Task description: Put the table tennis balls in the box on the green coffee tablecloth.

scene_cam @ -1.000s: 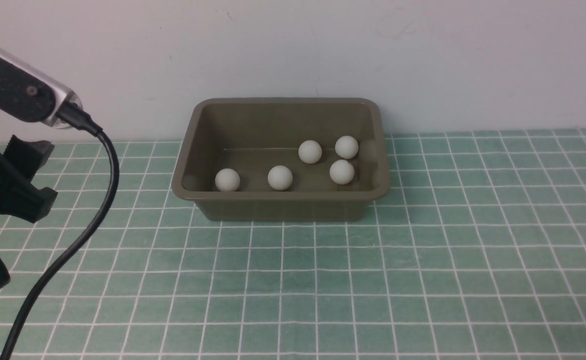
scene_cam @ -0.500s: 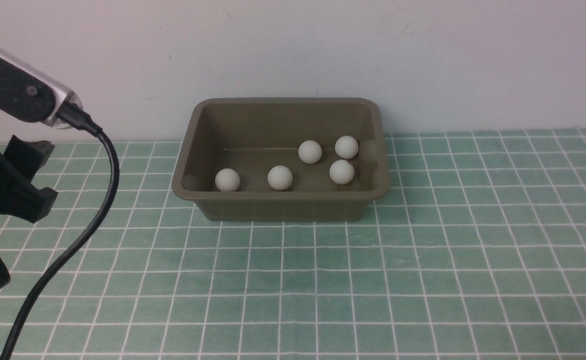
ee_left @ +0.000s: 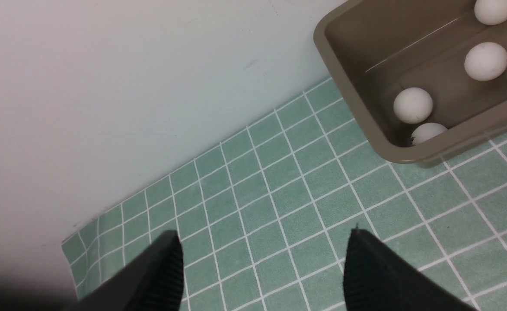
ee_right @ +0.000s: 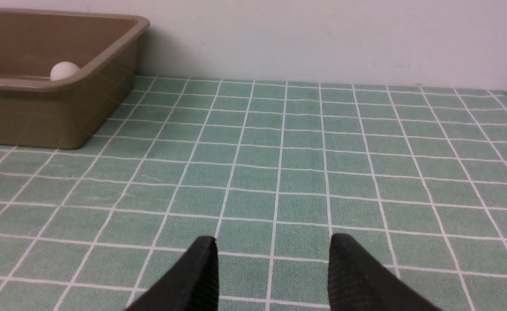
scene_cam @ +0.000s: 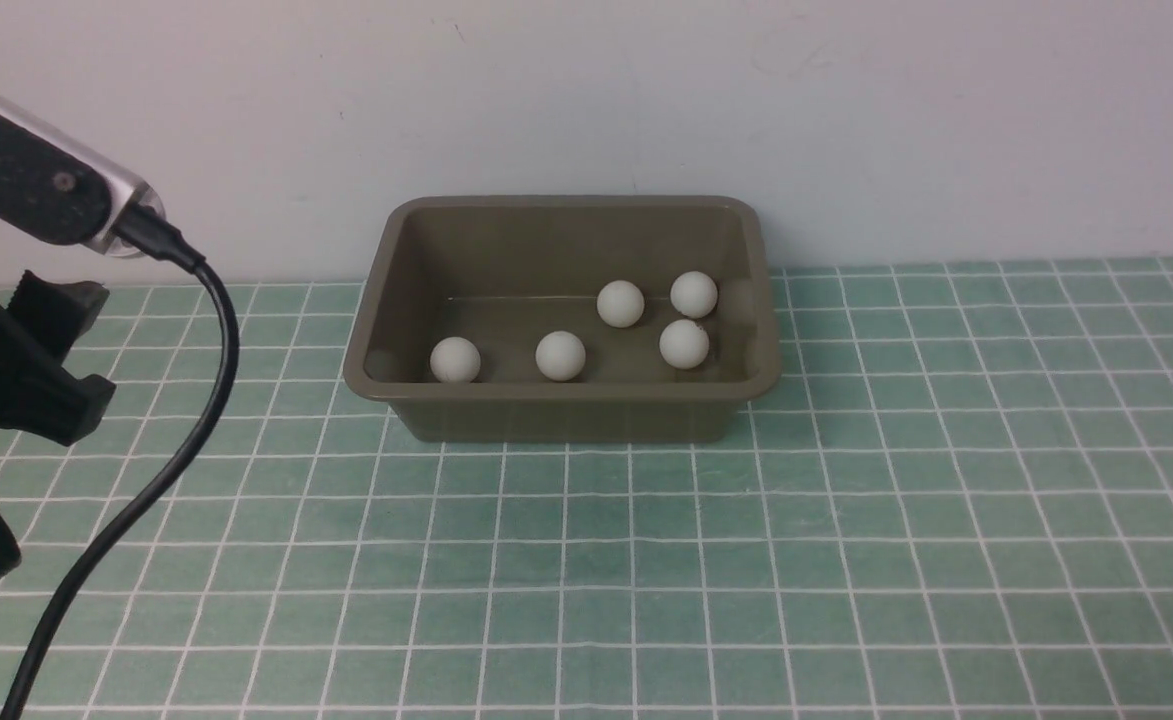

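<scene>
Balls are sitting in the box, both grippers hanging empty

The box (scene_cam: 563,318) sits at the far edge of the green coffee tablecloth (scene_cam: 846,550), up against the wall (scene_cam: 846,120). Front view shows five table tennis balls (scene_cam: 560,355) in it; the left wrist view catches another tucked in the near-left corner. Left gripper (ee_left: 262,263) has its fingers spread wide, holding nothing, by the cloth's left edge. Right gripper (ee_right: 272,268) is the same, gaping over bare cloth.
</scene>
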